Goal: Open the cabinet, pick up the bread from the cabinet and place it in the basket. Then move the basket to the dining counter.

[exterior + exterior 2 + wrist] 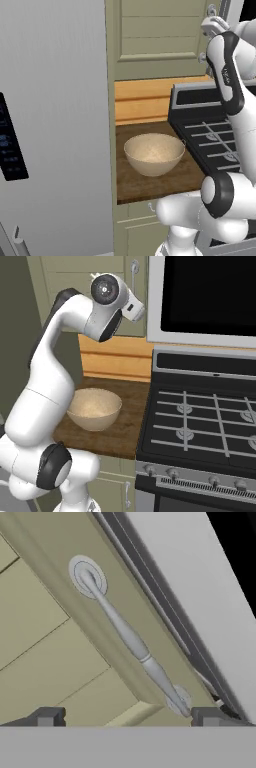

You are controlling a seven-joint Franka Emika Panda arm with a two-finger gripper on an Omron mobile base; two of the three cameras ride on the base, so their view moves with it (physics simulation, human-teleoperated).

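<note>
The cabinet [160, 40] [67, 271] hangs above the worktop, its pale green panelled door shut. Its curved silver handle [125, 634] [134, 268] runs along the door's right edge. In the hand view my gripper [127, 717] is open and close in front of the handle's lower end, one fingertip [47, 717] on each side, holding nothing. The round tan basket [154, 154] [94, 408] sits empty on the small brown worktop [150, 187], below the cabinet. The bread is hidden. The dining counter is out of view.
A grey fridge [55, 125] stands directly left of the worktop. A black stove [210, 135] [200, 416] borders the worktop on the right, with a microwave [205, 296] above it. Small green drawers [135, 220] lie under the worktop.
</note>
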